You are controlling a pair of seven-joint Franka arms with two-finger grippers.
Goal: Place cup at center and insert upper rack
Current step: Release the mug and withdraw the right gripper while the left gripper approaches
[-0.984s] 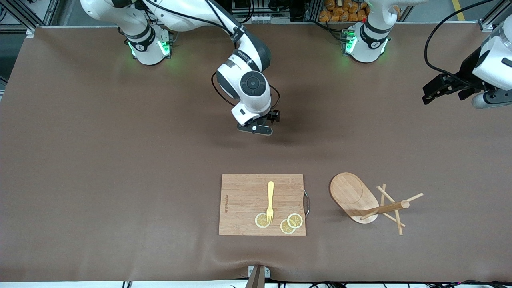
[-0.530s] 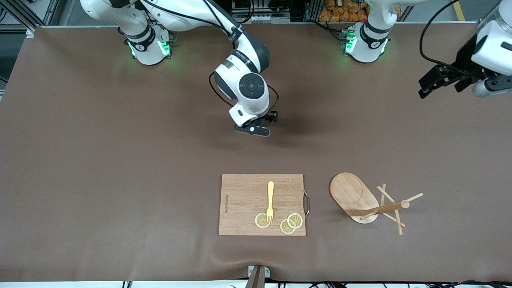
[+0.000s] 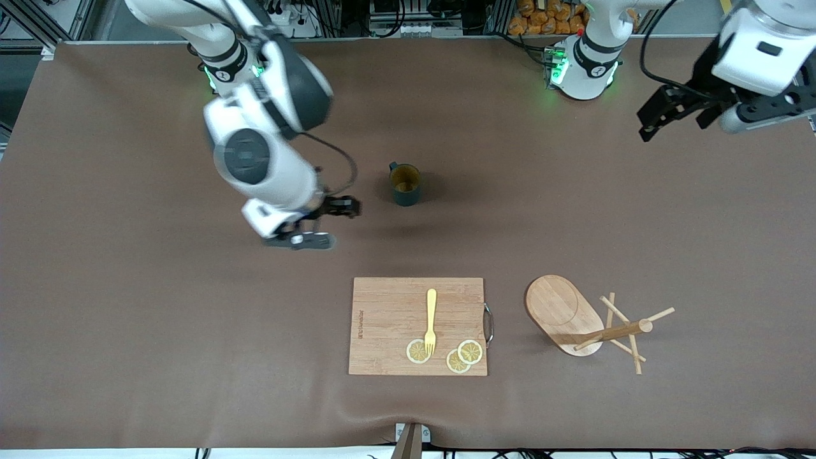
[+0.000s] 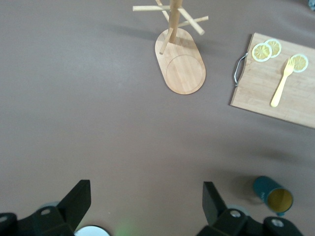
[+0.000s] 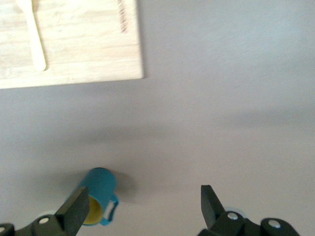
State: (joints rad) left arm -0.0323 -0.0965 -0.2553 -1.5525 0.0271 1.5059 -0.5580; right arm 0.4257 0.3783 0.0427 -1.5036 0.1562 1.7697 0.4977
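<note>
The dark teal cup point(image 3: 405, 183) stands upright on the bare table mid-way between the arms, its tan inside showing; it also shows in the wrist views point(image 4: 274, 195) point(image 5: 98, 194). My right gripper point(image 3: 322, 224) hovers open and empty beside the cup, toward the right arm's end point(image 5: 142, 209). The upper rack point(image 3: 574, 315), a light wooden mug tree, rests on its oval base beside the cutting board, nearer to the front camera than the cup point(image 4: 179, 69). My left gripper point(image 3: 679, 121) hangs open and empty, high over the left arm's end of the table point(image 4: 146, 201).
A rectangular wooden cutting board point(image 3: 417, 325) with a metal handle lies nearer to the front camera than the cup. On it are a yellow fork point(image 3: 431, 320) and three lemon slices point(image 3: 459, 356). Brown mat covers the table.
My right arm has swung away from over the cup toward its own end of the table, leaving the cup uncovered and standing free. My left gripper has drifted toward the arms' bases.
</note>
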